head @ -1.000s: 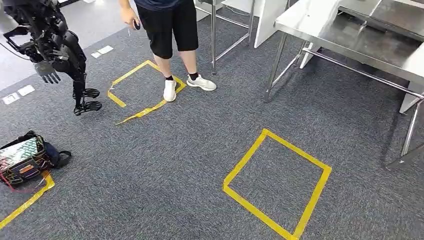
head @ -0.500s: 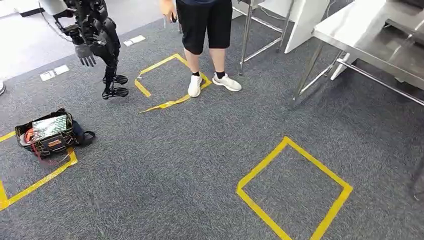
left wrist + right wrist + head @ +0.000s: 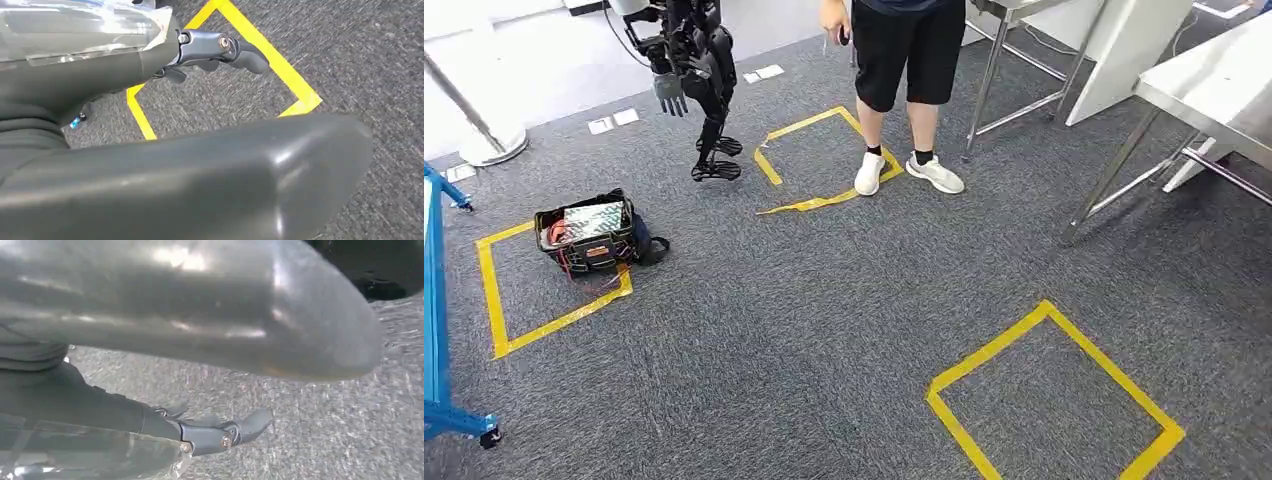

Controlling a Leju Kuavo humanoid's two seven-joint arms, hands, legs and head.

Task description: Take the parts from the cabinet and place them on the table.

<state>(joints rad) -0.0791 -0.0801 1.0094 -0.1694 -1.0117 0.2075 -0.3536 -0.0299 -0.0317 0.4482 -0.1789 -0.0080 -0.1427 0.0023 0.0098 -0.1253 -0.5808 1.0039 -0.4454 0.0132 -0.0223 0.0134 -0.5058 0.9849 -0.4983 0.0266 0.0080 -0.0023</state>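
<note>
Carpet slid rightward as I turned; the tool bag point(image 3: 589, 235) came nearer centre. Left hand point(image 3: 220, 50) and right hand point(image 3: 220, 432) hung apart, empty; cabinet unreached.

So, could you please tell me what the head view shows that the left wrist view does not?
Head view alone: a person in dark shorts and white shoes, a second robot, a tool bag, metal tables and a blue frame.
Left wrist view alone: the left hand, its grey thumb and darker fingers holding nothing.
Both: grey carpet and a yellow tape square.
</note>
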